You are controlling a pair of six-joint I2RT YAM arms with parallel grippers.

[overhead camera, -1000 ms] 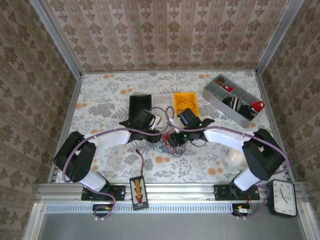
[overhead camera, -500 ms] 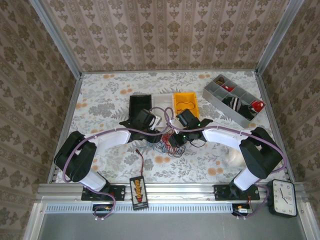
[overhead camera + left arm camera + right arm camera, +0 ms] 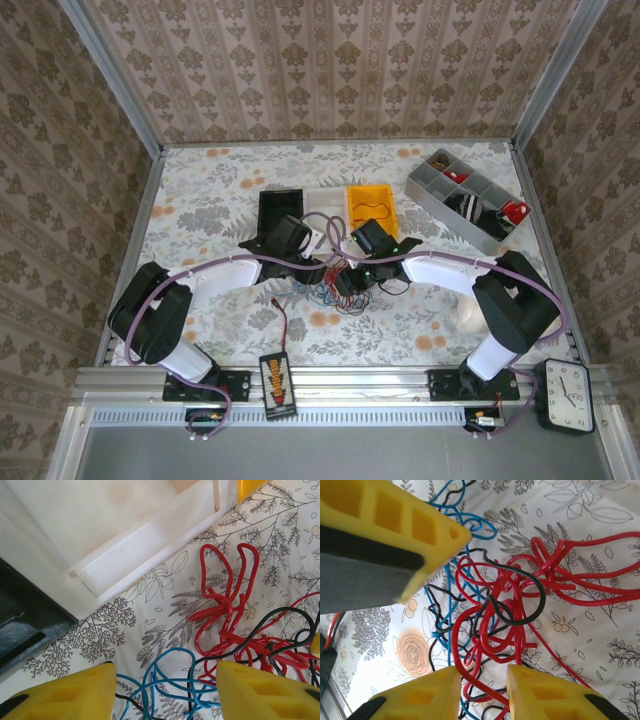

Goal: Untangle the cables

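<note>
The cables [image 3: 335, 293] lie as a tangled bunch of thin red, blue and black wires on the flowered tablecloth, between the two wrists. My left gripper [image 3: 318, 272] hovers over the bunch's left side. In the left wrist view it [image 3: 165, 692] is open, with blue loops [image 3: 170, 675] lying between its yellow fingers and the red loops [image 3: 225, 610] beyond. My right gripper [image 3: 348, 283] is at the bunch's right side. In the right wrist view it [image 3: 482, 695] stands open astride red strands [image 3: 485, 645] crossed by a black wire [image 3: 530, 615], not pinching them.
A black bin [image 3: 280, 212], a white bin [image 3: 325, 205] and a yellow bin [image 3: 371, 205] stand just behind the bunch. A grey divided tray [image 3: 465, 200] sits at the back right. A black-and-orange connector box [image 3: 276, 380] and a clock [image 3: 567, 396] lie at the near edge.
The right elbow has shifted slightly left, but the gripper has stayed at the bunch. The left arm has not moved.
</note>
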